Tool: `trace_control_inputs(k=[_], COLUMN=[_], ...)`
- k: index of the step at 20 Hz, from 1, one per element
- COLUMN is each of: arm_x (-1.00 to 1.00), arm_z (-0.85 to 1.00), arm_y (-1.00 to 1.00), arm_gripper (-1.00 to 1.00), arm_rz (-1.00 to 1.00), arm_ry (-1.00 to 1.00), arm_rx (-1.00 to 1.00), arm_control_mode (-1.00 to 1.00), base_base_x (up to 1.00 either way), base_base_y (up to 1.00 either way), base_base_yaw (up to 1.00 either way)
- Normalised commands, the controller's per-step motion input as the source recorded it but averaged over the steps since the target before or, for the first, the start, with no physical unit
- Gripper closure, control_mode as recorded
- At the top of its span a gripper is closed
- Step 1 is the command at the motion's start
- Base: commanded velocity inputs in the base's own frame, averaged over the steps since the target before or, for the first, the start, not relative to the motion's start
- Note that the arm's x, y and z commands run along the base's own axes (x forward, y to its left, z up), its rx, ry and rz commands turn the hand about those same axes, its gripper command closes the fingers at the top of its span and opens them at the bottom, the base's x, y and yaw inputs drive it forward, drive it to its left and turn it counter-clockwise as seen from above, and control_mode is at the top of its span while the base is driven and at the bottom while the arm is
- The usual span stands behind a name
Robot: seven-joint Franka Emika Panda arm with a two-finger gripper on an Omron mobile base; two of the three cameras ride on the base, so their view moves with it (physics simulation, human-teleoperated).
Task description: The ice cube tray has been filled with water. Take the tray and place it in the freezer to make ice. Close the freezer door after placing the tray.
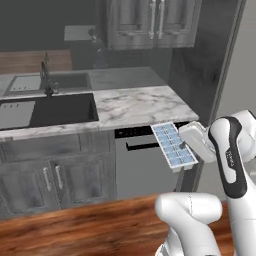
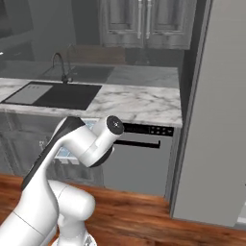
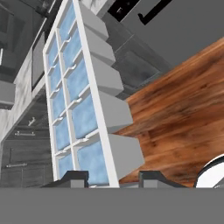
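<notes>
Hand [image 3: 109,177] grasping ice cube tray [image 1: 173,145] by one long side, tray in air past marble counter [image 1: 135,106] edge, above dishwasher front [image 1: 145,167]. Water [image 3: 81,116] fills cells. Grey freezer [image 2: 216,120] to the right, wood floor [image 2: 144,216] open below.

In the right base view the arm [image 2: 72,144] covers nearly all of the ice cube tray [image 2: 65,154], leaving a pale sliver beside the elbow. In the hand view the fingertips show at the bottom, on either side of the tray's [image 3: 83,100] rim, so the grip can be seen. The fridge [image 2: 216,120] beside the counter is cut by the right edge.
</notes>
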Motion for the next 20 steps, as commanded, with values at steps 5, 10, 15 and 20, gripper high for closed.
trace_control_inputs(k=[5,10,15,20], arm_x=[0.00,0.00,0.00,0.00], arm_z=[0.00,0.00,0.00,0.00], arm_y=[0.00,0.00,0.00,0.00], arm_gripper=[1.00,1.00,1.00,1.00], arm_rz=[0.00,0.00,0.00,0.00], arm_ry=[0.00,0.00,0.00,0.00], arm_rx=[0.00,0.00,0.00,0.00], arm_control_mode=[1.00,1.00,1.00,1.00], base_base_x=[-0.18,-0.19,-0.22,-0.19], base_base_y=[-0.75,-0.78,-0.78,-0.80], base_base_yaw=[-0.03,-0.03,-0.05,-0.08])
